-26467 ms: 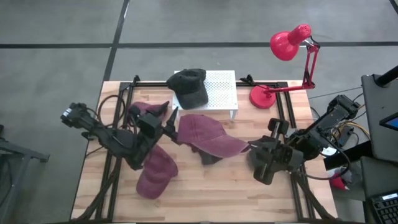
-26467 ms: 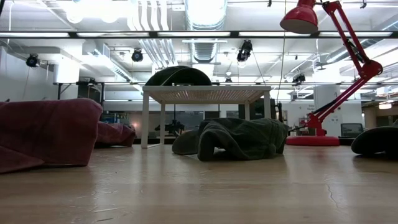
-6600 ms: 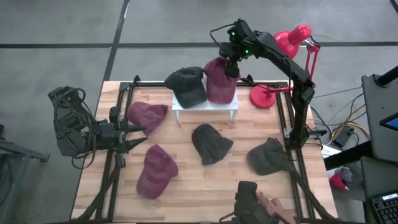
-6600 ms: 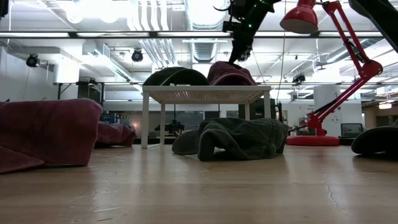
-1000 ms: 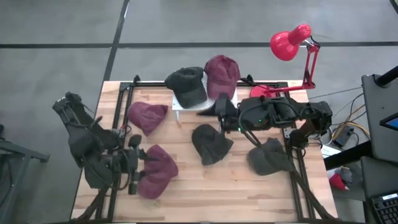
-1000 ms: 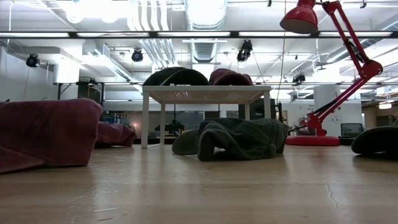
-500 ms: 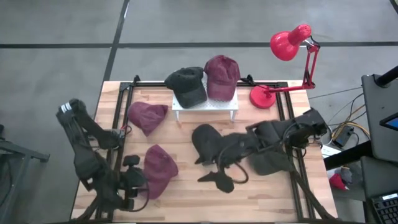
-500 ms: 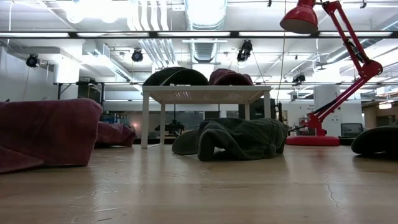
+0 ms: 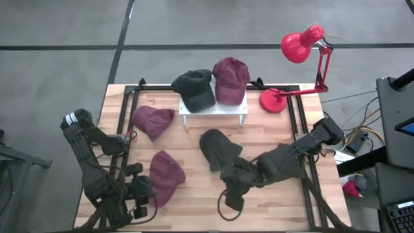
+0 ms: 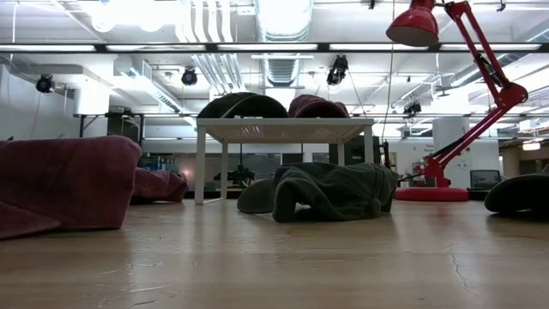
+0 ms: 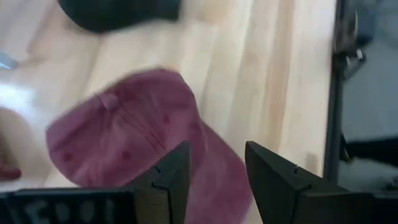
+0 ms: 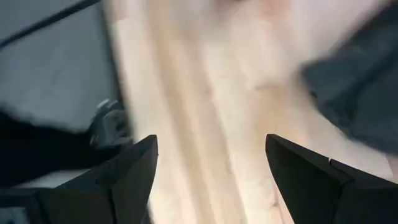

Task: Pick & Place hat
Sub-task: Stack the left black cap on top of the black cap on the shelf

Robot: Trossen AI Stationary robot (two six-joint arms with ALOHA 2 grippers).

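On the wooden table (image 9: 194, 188) | maroon hat (image 9: 165, 177) by spread left gripper (image 11: 214, 177) | right gripper (image 12: 208, 174) spread (bare wood behind)

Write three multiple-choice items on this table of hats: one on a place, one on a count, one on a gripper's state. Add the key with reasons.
1. Where does the red lamp stand?
A. At the table's far right corner
B. On the white stand
C. At the near left corner

2. How many hats lie on the white stand?
A. None
B. Two
C. Four

3. How is the right gripper?
A. Shut on a dark hat
B. Shut on the lamp
C. Open, holding nothing

Key:
1. A: its base sits by the far right edge in the high view.
2. B: a dark hat and a maroon hat rest there side by side.
3. C: the right wrist view shows its fingers spread wide over bare wood.
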